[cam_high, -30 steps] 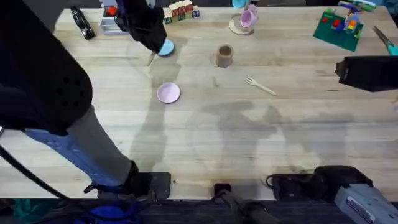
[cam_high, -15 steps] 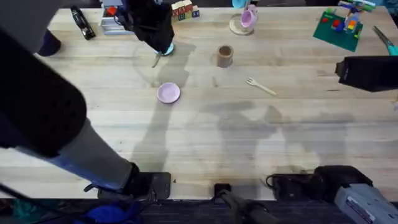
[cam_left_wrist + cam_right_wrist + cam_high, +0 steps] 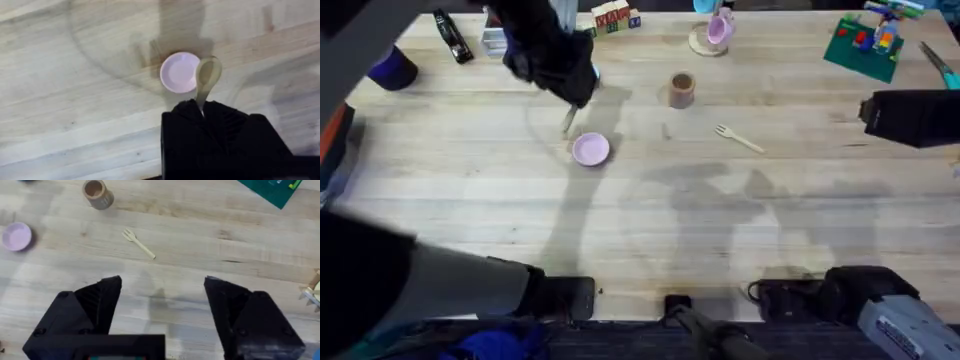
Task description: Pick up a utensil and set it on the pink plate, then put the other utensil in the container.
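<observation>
We see the left gripper (image 3: pixel 202 111) pinching the utensil (image 3: pixel 207 77), its long axis pointing away from the fingers, bowl hanging over the edge of the pink plate (image 3: pixel 179 73) at centre frame; the right gripper (image 3: pixel 162 292) waits with fingers wide

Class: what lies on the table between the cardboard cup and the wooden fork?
Only bare wood between the cup and the fork, in the overhead and right wrist views.
</observation>
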Robot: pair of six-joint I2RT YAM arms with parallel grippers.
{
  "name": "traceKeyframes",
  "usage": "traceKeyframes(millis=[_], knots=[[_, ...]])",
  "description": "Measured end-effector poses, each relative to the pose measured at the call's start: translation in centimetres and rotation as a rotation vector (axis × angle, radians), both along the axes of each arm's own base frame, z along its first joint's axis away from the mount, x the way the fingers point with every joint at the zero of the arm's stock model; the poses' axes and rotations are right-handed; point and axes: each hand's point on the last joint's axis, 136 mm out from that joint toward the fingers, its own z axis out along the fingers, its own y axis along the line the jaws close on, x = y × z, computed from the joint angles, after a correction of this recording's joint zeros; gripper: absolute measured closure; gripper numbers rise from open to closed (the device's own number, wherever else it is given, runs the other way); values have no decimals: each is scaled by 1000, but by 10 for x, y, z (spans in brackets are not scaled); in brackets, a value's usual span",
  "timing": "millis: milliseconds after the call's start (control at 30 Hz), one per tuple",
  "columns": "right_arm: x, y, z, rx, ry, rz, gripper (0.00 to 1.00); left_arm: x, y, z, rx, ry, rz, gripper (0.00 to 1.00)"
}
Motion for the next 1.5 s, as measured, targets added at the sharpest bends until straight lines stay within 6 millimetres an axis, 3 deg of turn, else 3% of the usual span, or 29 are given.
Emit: traceKeyframes(millis=[67, 133, 333, 667, 900, 1233, 1500], knots=[[0, 0, 0, 0, 0, 0, 5, -22, 4, -4, -3, -8, 10, 960], [0, 0, 0, 0, 0, 0, 5, -32, 7, -9, -2, 2, 13, 960], [0, 0, 0, 0, 0, 0, 5, -44, 6, -36, 6, 45, 10, 960], [0, 0, 0, 0, 0, 0, 6, -35, -6, -52, -13, 3, -4, 960], [0, 0, 0, 0, 0, 0, 5, -38, -5, -70, -12, 21, 11, 960], [0, 0, 0, 0, 0, 0, 5, -25, -8, -99, 0, 67, 17, 960], [0, 0, 0, 0, 0, 0, 5, -17, -5, -99, -5, 42, 33, 960]])
